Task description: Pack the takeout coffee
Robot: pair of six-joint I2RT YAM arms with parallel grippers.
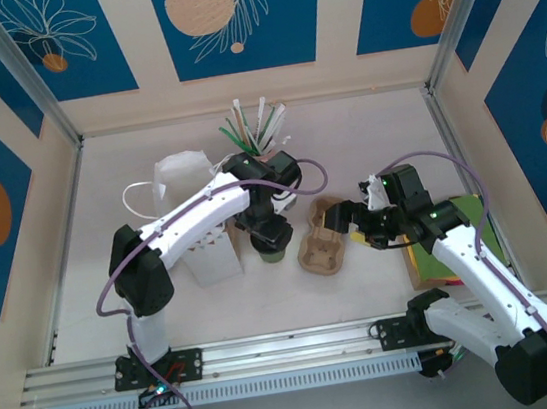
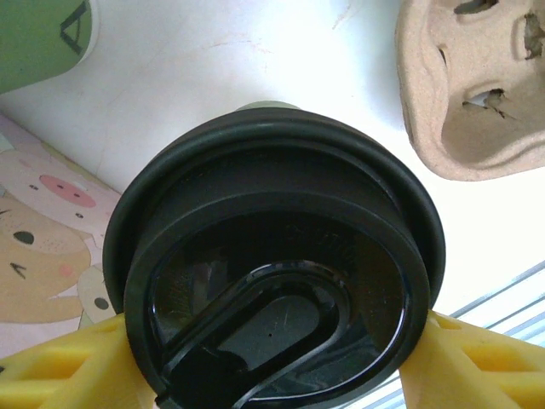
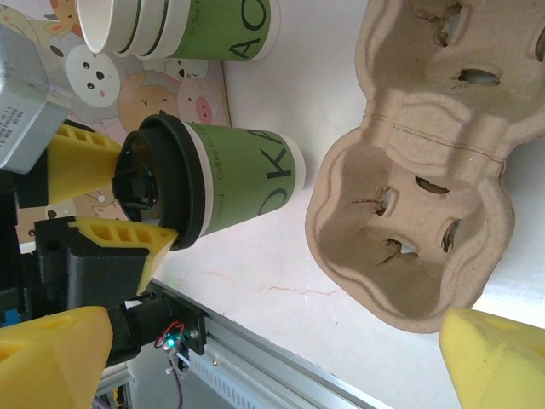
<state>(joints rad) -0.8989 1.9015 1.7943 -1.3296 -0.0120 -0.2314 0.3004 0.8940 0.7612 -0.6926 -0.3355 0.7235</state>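
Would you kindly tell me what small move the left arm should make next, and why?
Probably lift straight up: the left claw grips the takeout coffee by its black lid, and the cardboard carrier beside it has empty pockets.

The left arm [image 1: 194,215] rises from its base at the near left, bends at the elbow and reaches forward and right toward the table's middle, with its wrist pointing down. The left gripper [image 1: 270,240] has its yellow fingers [image 2: 68,366] pressed against opposite sides of the coffee cup [image 3: 238,183] at the lid. The right arm [image 1: 474,269] stretches forward and left from its near-right base. The right gripper [image 3: 272,358] stands wide open and holds nothing.
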